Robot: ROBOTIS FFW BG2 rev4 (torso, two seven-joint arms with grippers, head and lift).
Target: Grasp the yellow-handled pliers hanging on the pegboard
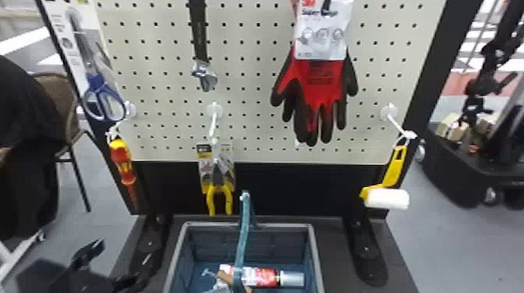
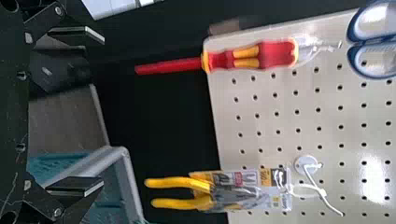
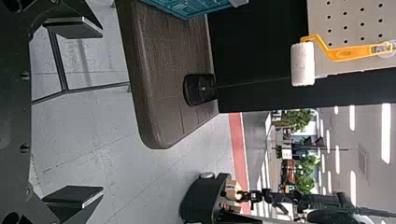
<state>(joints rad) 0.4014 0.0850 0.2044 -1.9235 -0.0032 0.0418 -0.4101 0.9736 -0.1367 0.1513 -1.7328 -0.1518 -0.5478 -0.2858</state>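
Observation:
The yellow-handled pliers (image 1: 218, 187) hang in their card pack from a white peg low on the pegboard (image 1: 253, 128), handles down, just above the basket. In the left wrist view the pliers (image 2: 196, 193) lie off to one side of my open left gripper (image 2: 84, 112), well beyond its fingertips. That left gripper (image 1: 105, 267) sits low at the front left of the table, apart from the board and holding nothing. My right gripper (image 3: 79, 112) is open too, out over the floor past the table's right edge.
A red-and-yellow screwdriver (image 1: 123, 163), blue scissors (image 1: 103, 99), a wrench (image 1: 202, 70), red gloves (image 1: 315, 89) and a paint roller (image 1: 386, 195) also hang on the board. A blue basket (image 1: 312, 249) with an upright handle (image 1: 243, 230) stands right below the pliers.

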